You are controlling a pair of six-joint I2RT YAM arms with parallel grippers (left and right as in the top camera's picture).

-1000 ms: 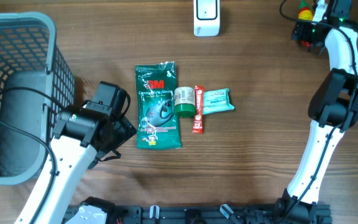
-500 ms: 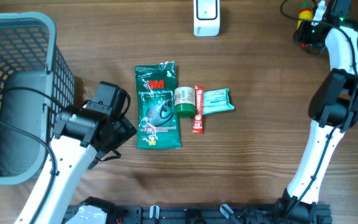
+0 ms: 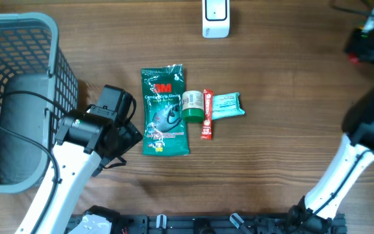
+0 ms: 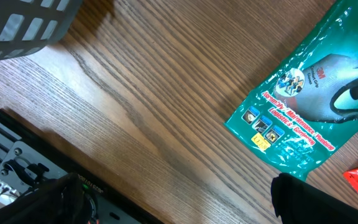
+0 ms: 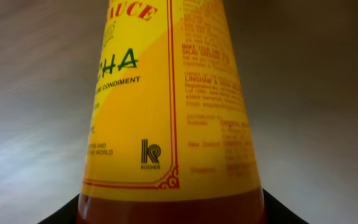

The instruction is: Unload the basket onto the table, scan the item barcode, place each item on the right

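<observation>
Yellow-labelled red sauce bottle (image 5: 166,106) clamped in right gripper (image 3: 361,45), far right of table. Left gripper (image 3: 123,120) wide apart, empty, beside green glossy glove packet (image 3: 164,110).

Right side only. You swung the right arm (image 3: 371,123) outward: its elbow section shifted toward the right edge of the overhead view and slightly nearer the base. The right gripper (image 3: 363,44) left its earlier spot at the far corner and sat further right and lower, partly cut off by the frame. The sauce bottle (image 5: 166,106) went with it. Its coloured cap, plain before, no longer showed overhead, where the bottle was largely hidden. In the right wrist view it stood sharp against a streaked, possibly motion-blurred, background.
</observation>
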